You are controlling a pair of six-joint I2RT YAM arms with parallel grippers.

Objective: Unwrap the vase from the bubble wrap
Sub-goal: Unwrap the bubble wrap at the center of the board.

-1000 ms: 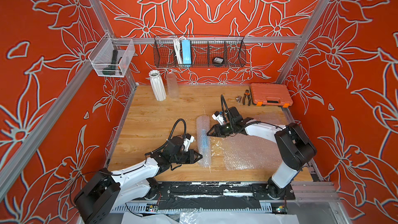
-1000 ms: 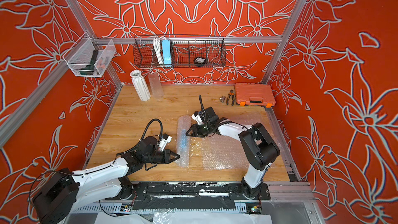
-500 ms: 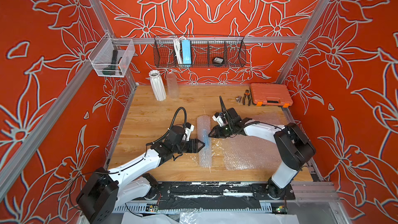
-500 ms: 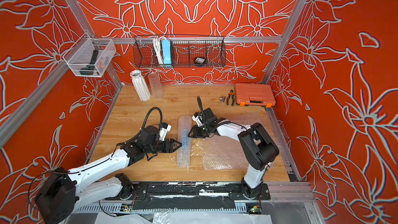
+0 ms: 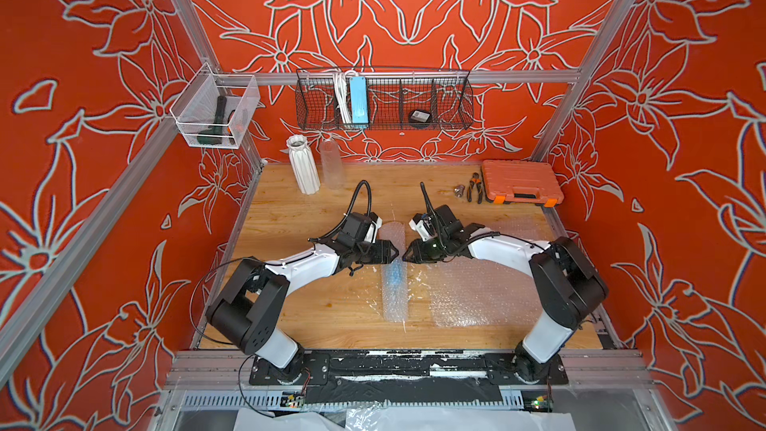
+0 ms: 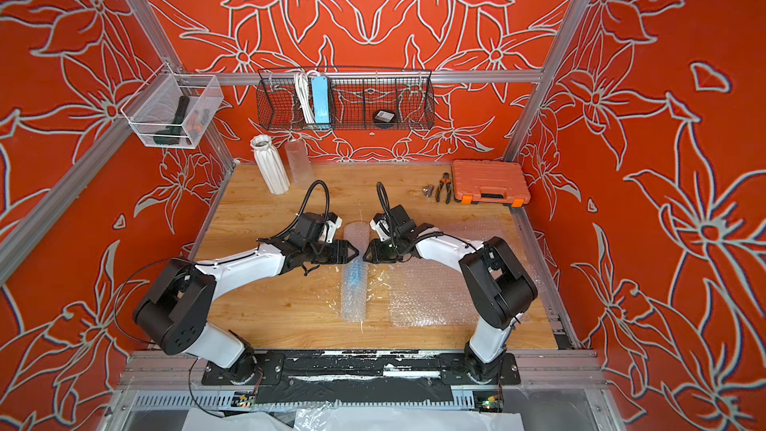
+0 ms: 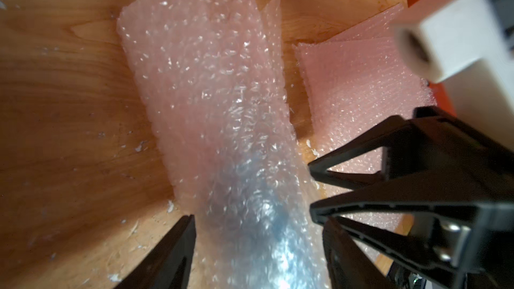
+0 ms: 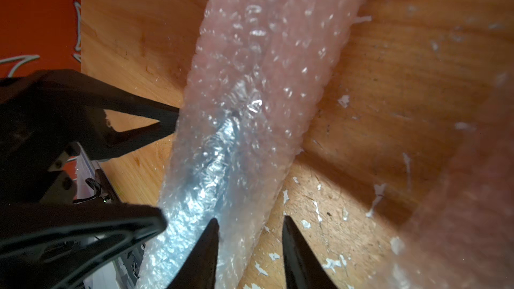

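Left wrist view: left gripper [image 7: 258, 218], jaws spread astride the clear bubble-wrap roll [image 7: 205, 79], probably bracing it; right gripper [image 7: 311, 188] half-parted against its side, seemingly empty.

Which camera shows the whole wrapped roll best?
A top view: the roll shows end to end, with blue showing through its middle; both top views match. The left wrist view shows one end close up; the right wrist view shows only a middle stretch.
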